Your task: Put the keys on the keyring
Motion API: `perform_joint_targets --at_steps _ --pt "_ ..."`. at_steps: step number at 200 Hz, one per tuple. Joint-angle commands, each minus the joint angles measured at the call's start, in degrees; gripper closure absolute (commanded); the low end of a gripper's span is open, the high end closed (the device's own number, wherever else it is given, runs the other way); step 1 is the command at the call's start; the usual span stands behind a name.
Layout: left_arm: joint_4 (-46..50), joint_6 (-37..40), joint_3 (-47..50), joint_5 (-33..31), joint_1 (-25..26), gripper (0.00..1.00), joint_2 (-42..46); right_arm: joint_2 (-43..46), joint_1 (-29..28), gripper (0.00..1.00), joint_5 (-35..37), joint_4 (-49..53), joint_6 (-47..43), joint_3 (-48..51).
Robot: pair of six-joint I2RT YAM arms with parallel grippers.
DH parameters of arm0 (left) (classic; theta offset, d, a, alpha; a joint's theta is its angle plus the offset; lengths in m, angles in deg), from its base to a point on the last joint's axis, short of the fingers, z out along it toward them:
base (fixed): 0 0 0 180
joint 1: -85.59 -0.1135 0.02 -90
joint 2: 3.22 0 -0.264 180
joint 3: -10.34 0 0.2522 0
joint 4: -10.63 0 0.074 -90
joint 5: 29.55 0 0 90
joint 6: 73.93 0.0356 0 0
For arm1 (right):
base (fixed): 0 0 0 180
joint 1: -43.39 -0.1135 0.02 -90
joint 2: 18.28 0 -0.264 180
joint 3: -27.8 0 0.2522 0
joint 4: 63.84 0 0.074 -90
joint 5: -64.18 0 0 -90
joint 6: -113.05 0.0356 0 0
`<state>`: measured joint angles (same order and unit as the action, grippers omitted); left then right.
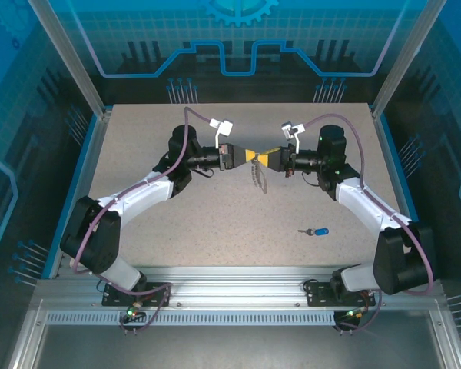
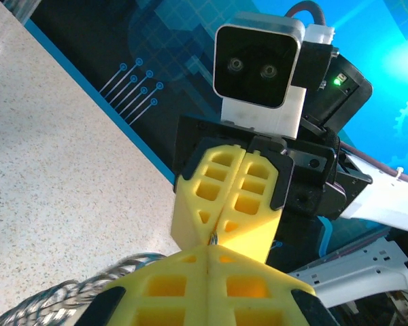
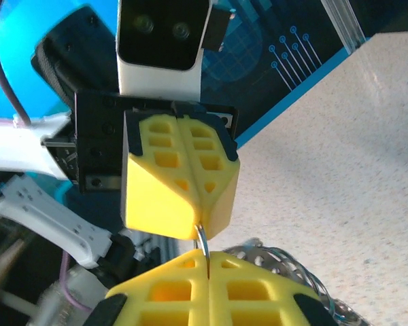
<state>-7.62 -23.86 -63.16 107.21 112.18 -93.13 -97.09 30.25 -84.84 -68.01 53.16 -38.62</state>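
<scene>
The two grippers meet tip to tip above the middle of the table. My left gripper [image 1: 250, 156] [image 2: 211, 250] and my right gripper [image 1: 266, 158] [image 3: 207, 257] are both shut, and each pinches the thin metal loop of the keyring [image 3: 202, 238] [image 2: 214, 239]. Only a short piece of that loop shows between the yellow fingertips. The silvery chain [image 1: 257, 178] [image 3: 289, 261] [image 2: 68, 293] of the keyring hangs below them. The key [image 1: 316, 231], with its blue head and short silver blade, lies flat on the table at the right front, far from both grippers.
The speckled table [image 1: 177, 231] is bounded by blue walls at the left and right and a dark panel [image 1: 246, 81] at the back. An aluminium rail [image 1: 230, 296] with the arm bases runs along the near edge.
</scene>
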Motion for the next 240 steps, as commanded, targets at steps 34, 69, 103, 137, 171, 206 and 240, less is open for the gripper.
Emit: perform_joint_targets --at_steps 34,69,103,137,171,206,240 --pt "-0.8 1.4 0.1 -0.8 0.1 1.00 1.4 0.8 0.3 1.00 0.5 -2.1 -0.1 0.4" --pt "-0.9 0.8 2.4 -8.3 -0.8 0.39 6.1 2.8 0.9 1.00 4.5 -5.1 1.4 1.0" --pt "-1.8 0.7 4.4 -15.2 -0.8 0.28 11.1 4.6 1.1 1.00 7.3 -10.2 3.8 0.9" --pt "-4.6 -0.4 4.2 -14.3 -0.9 0.29 11.6 5.5 0.7 1.00 10.0 -19.2 8.4 1.7" --pt "-7.5 -1.1 2.0 -11.4 -0.8 0.37 9.8 5.2 -1.1 1.00 10.3 -20.0 9.1 -0.7" --pt "-12.3 -4.1 0.6 -9.2 -0.8 0.45 6.8 5.3 -2.3 1.00 11.3 -19.3 8.9 -1.8" --pt "-16.2 -6.9 0.4 -8.5 -0.5 0.47 4.4 5.2 -3.2 1.00 11.8 -18.1 8.3 -2.5"
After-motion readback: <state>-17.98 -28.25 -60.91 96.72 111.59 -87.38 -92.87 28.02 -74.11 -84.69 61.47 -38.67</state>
